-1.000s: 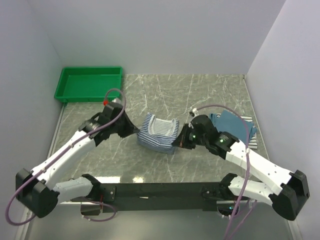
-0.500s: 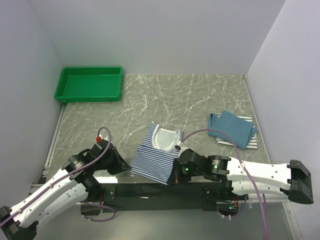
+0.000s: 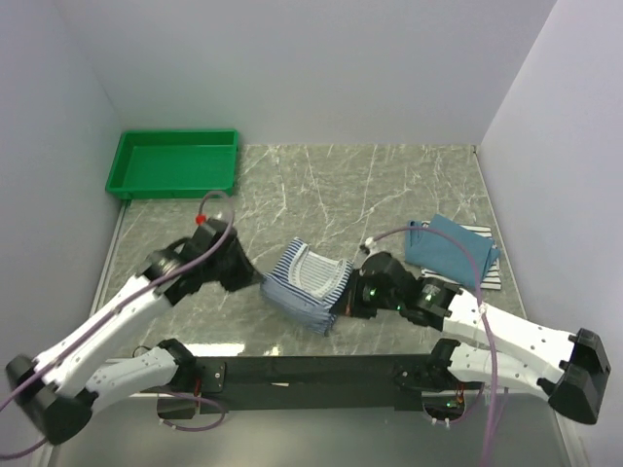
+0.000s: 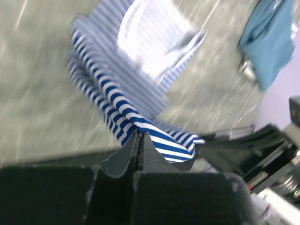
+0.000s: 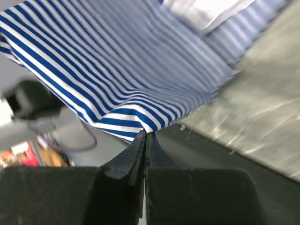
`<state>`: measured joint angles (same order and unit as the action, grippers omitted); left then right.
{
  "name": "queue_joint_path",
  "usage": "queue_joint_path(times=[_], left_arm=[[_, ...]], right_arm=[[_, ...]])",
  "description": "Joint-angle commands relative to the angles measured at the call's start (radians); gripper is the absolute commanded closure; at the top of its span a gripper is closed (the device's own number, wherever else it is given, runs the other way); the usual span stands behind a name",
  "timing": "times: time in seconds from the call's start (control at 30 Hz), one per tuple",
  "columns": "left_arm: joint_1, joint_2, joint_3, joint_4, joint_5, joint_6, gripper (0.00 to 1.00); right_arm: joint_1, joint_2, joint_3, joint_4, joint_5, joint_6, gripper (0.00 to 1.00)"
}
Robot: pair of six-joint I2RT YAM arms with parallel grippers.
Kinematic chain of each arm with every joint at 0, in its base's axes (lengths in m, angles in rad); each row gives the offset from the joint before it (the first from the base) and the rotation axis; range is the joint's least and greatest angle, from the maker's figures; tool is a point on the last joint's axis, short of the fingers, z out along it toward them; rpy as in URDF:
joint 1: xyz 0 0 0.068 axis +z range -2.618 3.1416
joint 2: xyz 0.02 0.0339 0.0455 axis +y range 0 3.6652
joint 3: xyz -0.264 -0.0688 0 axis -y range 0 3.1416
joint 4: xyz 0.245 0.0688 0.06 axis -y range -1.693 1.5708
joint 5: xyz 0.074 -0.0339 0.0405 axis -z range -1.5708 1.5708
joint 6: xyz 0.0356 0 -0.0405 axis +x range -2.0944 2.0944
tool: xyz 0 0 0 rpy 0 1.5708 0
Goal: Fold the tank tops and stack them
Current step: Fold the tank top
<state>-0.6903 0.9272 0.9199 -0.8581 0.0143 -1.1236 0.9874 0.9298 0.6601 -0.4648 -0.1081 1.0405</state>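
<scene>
1. Left fingers are fully closed, pinching an edge of the blue-and-white striped tank top. The cloth runs out right at the tips.
2. Right fingers are clamped tight too, on the opposite side of the same top. Its striped hem drapes across just above the tips.
3. From above, the two grips sit either side of that top, mid-table toward the near edge. The cloth is bunched and doubled between them, with the white-trimmed neck facing up.
4. Further right, the teal tank top lies folded on the table. It sits on the white black-striped tank top, of which only the edges show.
5. Far left corner: green tray, well apart from all the cloth.
</scene>
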Motion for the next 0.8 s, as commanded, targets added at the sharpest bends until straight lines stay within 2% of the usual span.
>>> queue_joint_path(times=[0.0, 0.13, 0.17, 0.2, 0.33, 0.37, 0.47, 0.5, 0.57, 0.6, 0.67, 0.77], left_arm=[[0.082, 0.146, 0.085, 0.158, 0.030, 0.126, 1.00], [0.141, 0.372, 0.193, 0.348, 0.071, 0.172, 0.99], [0.144, 0.477, 0.262, 0.369, 0.073, 0.185, 0.99], [0.155, 0.531, 0.298, 0.392, 0.084, 0.192, 0.99], [0.176, 0.801, 0.527, 0.453, 0.117, 0.206, 0.99], [0.182, 0.905, 0.569, 0.468, 0.133, 0.203, 0.99], [0.207, 1.091, 0.704, 0.502, 0.162, 0.196, 0.99], [0.218, 1.129, 0.735, 0.513, 0.167, 0.197, 0.99], [0.227, 1.205, 0.784, 0.557, 0.199, 0.199, 0.96], [0.236, 1.220, 0.786, 0.638, 0.220, 0.197, 0.94], [0.245, 1.242, 0.792, 0.691, 0.242, 0.190, 0.93], [0.250, 1.272, 0.839, 0.717, 0.274, 0.186, 0.98]], right_arm=[[-0.157, 0.038, 0.061, 0.012, -0.114, -0.141, 1.00], [-0.346, 0.154, 0.119, 0.072, -0.226, -0.261, 1.00], [-0.383, 0.179, 0.127, 0.083, -0.266, -0.299, 1.00], [-0.468, 0.232, 0.131, 0.097, -0.292, -0.316, 1.00], [-0.623, 0.409, 0.177, 0.191, -0.358, -0.391, 1.00], [-0.645, 0.456, 0.190, 0.212, -0.375, -0.396, 1.00], [-0.704, 0.640, 0.254, 0.284, -0.426, -0.402, 1.00], [-0.716, 0.723, 0.269, 0.314, -0.447, -0.404, 0.98], [-0.750, 0.779, 0.294, 0.331, -0.417, -0.401, 0.94], [-0.766, 0.806, 0.291, 0.353, -0.398, -0.399, 0.92], [-0.808, 0.813, 0.292, 0.356, -0.372, -0.404, 0.92], [-0.837, 0.788, 0.297, 0.339, -0.332, -0.413, 0.96]])
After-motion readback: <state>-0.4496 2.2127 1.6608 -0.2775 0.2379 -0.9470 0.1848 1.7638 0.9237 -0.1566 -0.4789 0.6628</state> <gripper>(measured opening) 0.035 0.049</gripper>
